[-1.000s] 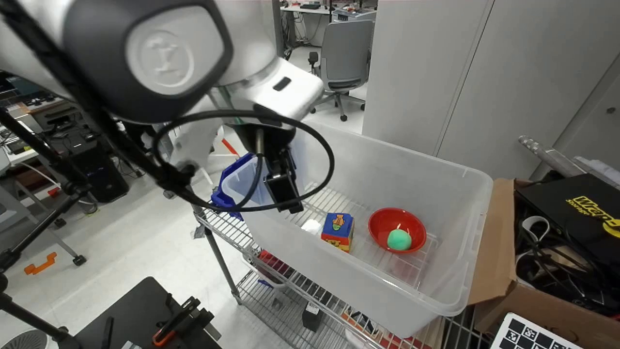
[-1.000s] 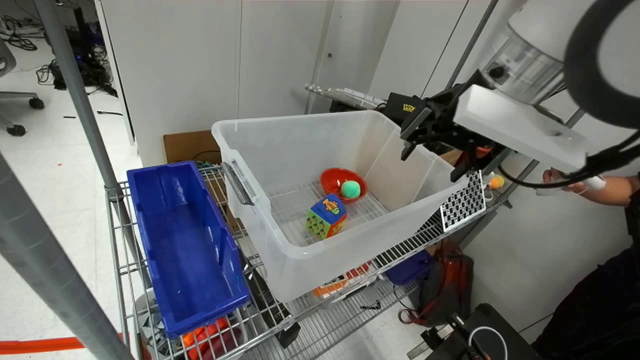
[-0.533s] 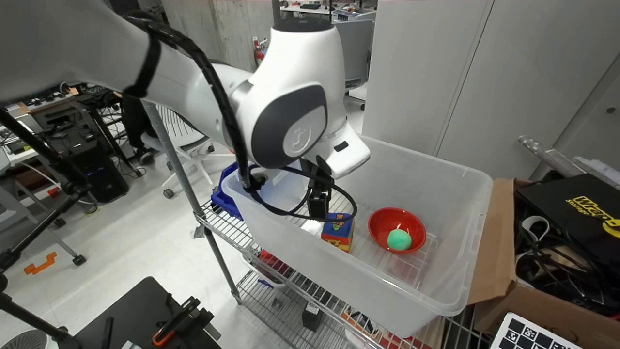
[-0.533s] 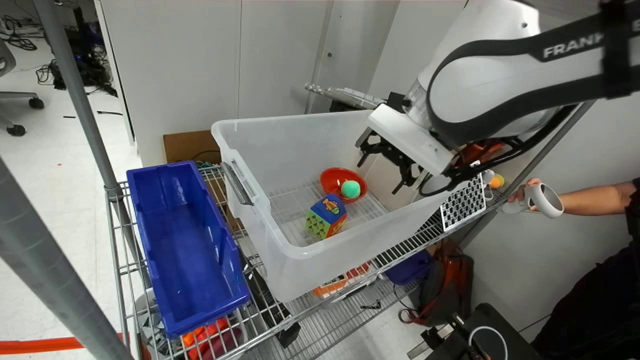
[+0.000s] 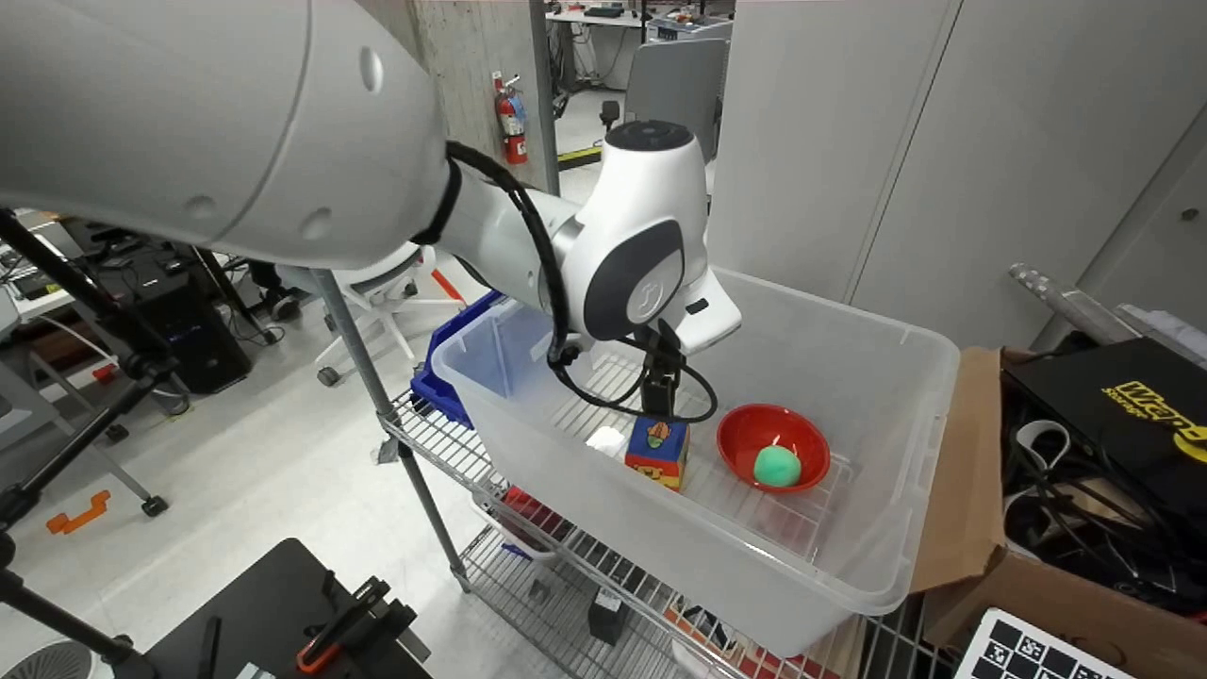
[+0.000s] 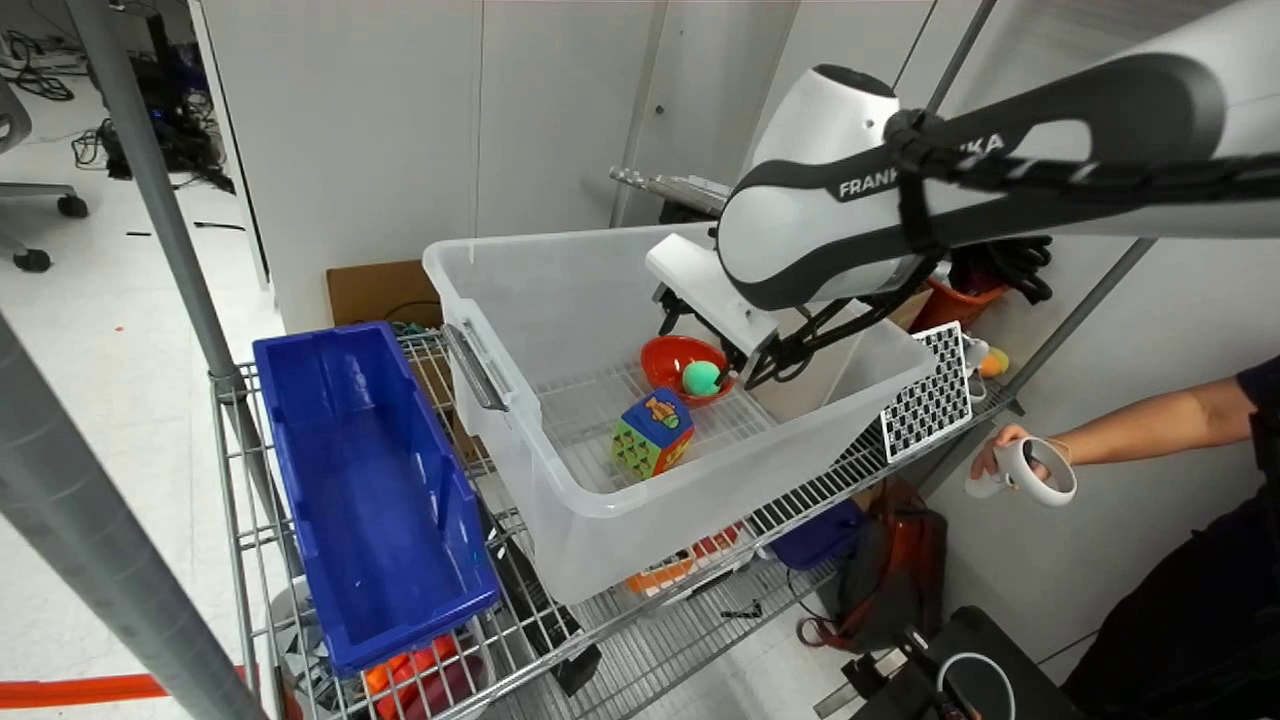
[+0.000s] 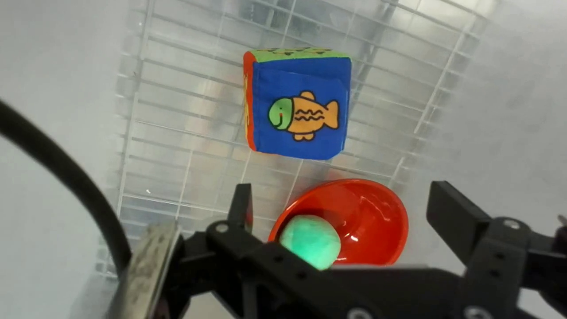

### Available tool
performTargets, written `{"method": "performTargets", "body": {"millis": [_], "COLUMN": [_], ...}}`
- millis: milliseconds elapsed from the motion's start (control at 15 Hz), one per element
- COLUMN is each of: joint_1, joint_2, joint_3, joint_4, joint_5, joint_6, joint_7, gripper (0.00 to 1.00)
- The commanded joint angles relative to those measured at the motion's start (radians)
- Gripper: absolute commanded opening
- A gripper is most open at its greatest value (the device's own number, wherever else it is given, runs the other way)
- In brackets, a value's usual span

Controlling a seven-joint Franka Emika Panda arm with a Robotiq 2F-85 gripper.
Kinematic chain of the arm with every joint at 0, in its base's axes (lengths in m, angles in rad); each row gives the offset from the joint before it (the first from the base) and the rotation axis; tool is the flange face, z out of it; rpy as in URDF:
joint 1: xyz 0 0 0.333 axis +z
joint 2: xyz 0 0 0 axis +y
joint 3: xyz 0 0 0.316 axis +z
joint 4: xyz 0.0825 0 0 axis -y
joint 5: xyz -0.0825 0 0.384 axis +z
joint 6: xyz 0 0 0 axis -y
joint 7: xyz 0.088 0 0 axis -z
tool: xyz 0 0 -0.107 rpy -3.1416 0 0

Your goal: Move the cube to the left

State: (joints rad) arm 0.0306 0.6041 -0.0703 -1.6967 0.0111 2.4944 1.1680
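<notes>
The cube (image 7: 301, 106) is a soft block with a blue top face bearing an orange and green fish. Its sides are green and red-orange. It rests on the floor of the clear bin, in both exterior views (image 5: 657, 457) (image 6: 653, 432). My gripper (image 7: 341, 199) is open and empty, with its fingers wide apart. It hangs inside the bin, above the floor, in an exterior view (image 6: 702, 350). In the wrist view the cube lies beyond the fingertips, not between them. The red bowl (image 7: 370, 221) with the green ball (image 7: 311, 241) shows between the fingers, partly hidden by the gripper.
The clear bin (image 6: 600, 545) has tall walls around the cube and bowl and stands on a wire shelf (image 6: 690, 600). A blue bin (image 6: 380, 500) stands beside it. A cardboard box (image 5: 962, 509) is at its other end. A person's arm (image 6: 1150, 425) holds a controller nearby.
The arm has swung from outside the bin's rim in over the bin and come down toward the cube and bowl. The cube, bowl and ball have not moved. The gripper stays open.
</notes>
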Motion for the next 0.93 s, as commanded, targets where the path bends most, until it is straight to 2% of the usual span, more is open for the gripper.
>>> {"method": "performTargets", "body": {"millis": [0, 333, 533, 600, 733, 867], "joint_1": [0.048, 0.064, 0.069, 0.072, 0.083, 0.096], "joint_2": [0.163, 0.314, 0.368, 0.384, 0.409, 0.424], "joint_3": [-0.067, -0.096, -0.081, -0.078, -0.083, -0.101], "joint_4": [0.18, 0.317, 0.362, 0.378, 0.401, 0.418], "joint_5": [-0.005, 0.0, 0.005, 0.007, -0.001, -0.022], "joint_6": [-0.048, -0.125, -0.174, -0.187, -0.208, -0.221], "joint_7": [0.06, 0.106, 0.104, 0.105, 0.11, 0.117], "gripper": [1.0, 1.0, 0.99, 0.79, 0.68, 0.53]}}
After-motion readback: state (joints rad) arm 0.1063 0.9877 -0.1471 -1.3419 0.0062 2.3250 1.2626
